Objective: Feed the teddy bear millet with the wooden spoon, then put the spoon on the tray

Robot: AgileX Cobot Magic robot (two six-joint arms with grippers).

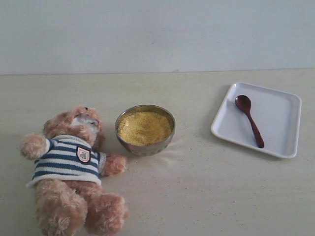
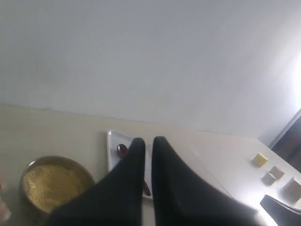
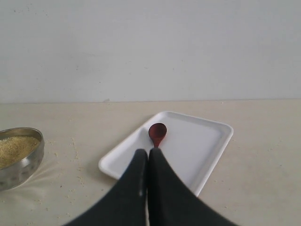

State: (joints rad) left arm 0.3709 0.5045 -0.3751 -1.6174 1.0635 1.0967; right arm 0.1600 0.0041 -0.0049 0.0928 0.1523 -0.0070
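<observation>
Lying on its back at the near left of the table [image 1: 211, 196], the teddy bear [image 1: 74, 167] has its head toward the far side and its legs toward the near edge, its striped shirt and shield badge facing up. Just right of its head and raised paw stands a round metal bowl [image 1: 129, 141], heaped with millet [image 1: 144, 128]; stray grains are scattered over the tabletop around the bowl and toward the near side. Well to the right sits the white tray [image 1: 280, 118], and the wooden spoon [image 1: 249, 120] lies in its left half, bowl end farther away and handle slanting toward the near right. Neither arm shows in the exterior view. The wrist views show the left gripper [image 2: 148, 141] and the right gripper [image 3: 148, 151] each clenched on nothing, raised clear of the table, with the tray and spoon beyond their tips. A few small pale blocks [image 2: 259, 159] rest farther off on the table.
</observation>
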